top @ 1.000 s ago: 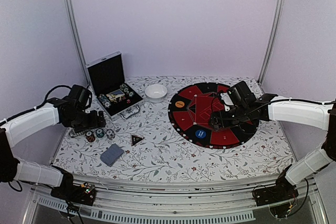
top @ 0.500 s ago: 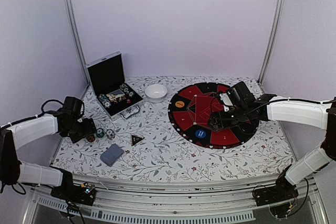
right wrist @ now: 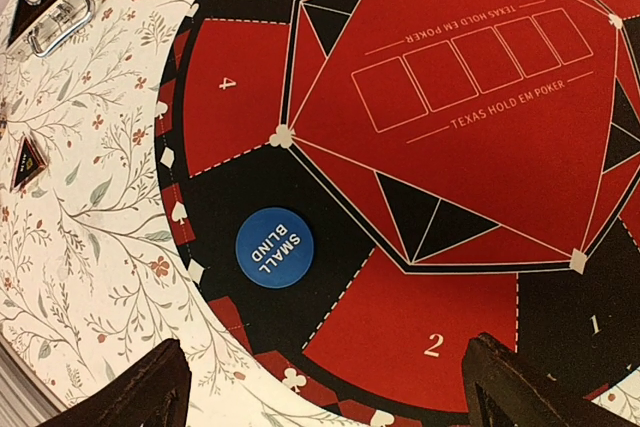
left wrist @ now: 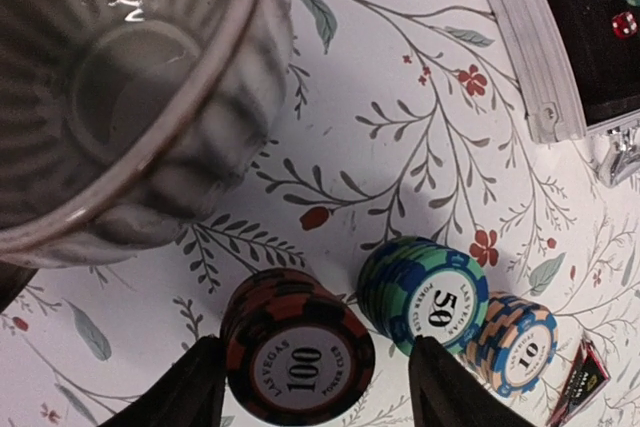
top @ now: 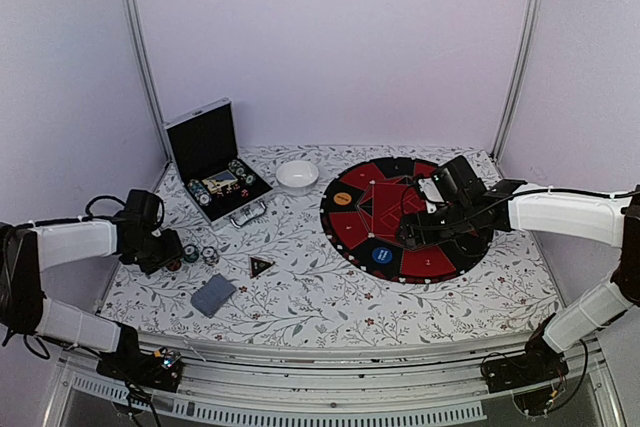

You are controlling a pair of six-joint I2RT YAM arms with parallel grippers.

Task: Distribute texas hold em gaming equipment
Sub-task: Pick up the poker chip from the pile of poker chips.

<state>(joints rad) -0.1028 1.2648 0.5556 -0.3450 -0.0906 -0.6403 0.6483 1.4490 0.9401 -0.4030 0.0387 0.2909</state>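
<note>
1. The left gripper (left wrist: 318, 387) has sunk from above the chips to the cloth and narrowed. Its jaws now straddle the red chip stack (left wrist: 298, 352), part-open and not yet pinching, with the teal stack (left wrist: 425, 297) just beside.
2. A pickup looks imminent. The chips sit at the table's left, with none seen on the mat (top: 440, 262).
3. The right gripper (right wrist: 330, 387) has not moved — wide open, empty, over the mat near the blue disc (right wrist: 274, 247).
4. Floral tablecloth (top: 300, 297) — lilac walls behind.
</note>
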